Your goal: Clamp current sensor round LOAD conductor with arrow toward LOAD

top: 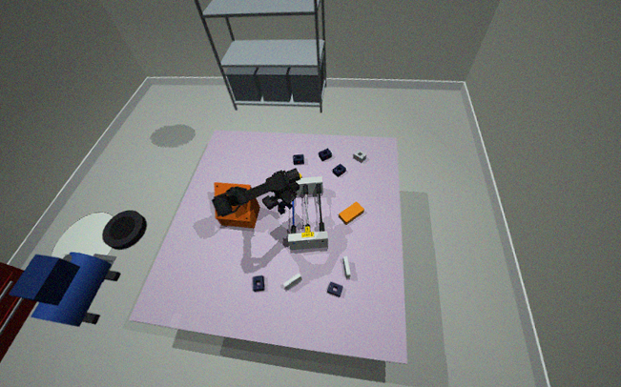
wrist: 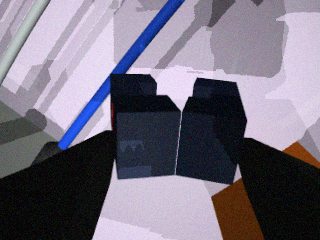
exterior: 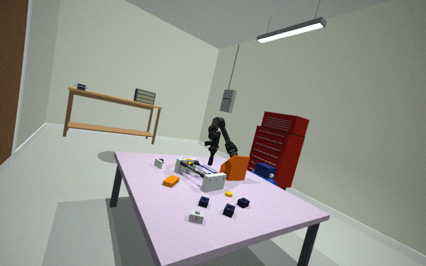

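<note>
I see a pale lilac counter [exterior: 282, 216] on dark legs in a grey room. On it lie an orange block [exterior: 171, 180], a yellow disc [exterior: 228, 194], and two short white bars [top: 292, 281] near its front edge in the top view. Past the counter's far side stands a metal shelf rack [top: 207, 34] with three dark bins [top: 274, 83] on its lowest level. A red tool chest [exterior: 279, 147] stands against the wall, with a blue machine [exterior: 264, 170] just in front of it. A black tyre [top: 124, 229] lies on the floor. Farther off I see a wooden workbench [exterior: 110, 100], a grey wall box [exterior: 228, 100] and a lit ceiling lamp [exterior: 291, 30].
</note>
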{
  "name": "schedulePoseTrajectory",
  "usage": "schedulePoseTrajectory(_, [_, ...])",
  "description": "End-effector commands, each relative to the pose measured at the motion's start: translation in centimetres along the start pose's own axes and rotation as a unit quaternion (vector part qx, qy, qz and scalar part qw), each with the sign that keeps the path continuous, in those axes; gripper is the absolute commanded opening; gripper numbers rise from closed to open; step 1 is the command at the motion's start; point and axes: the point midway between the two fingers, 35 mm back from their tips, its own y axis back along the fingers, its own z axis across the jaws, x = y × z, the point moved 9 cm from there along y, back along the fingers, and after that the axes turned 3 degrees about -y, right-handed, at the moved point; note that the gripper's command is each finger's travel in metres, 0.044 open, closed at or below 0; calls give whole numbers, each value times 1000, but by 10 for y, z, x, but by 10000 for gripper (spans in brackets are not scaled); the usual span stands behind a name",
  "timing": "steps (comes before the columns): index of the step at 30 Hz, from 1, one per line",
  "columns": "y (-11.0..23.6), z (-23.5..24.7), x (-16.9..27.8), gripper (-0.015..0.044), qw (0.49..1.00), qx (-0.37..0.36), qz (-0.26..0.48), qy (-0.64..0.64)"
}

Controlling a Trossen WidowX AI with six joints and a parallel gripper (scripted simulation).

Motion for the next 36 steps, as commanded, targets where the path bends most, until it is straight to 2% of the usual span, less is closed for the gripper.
schedulePoseTrajectory(1, [1,4,-4,0,998,0,-1,59])
schedulePoseTrajectory(18, [1,24,-19,0,943,0,-2,333])
schedulePoseTrajectory(36, [-1,45,-35,0,805,1,-2,594])
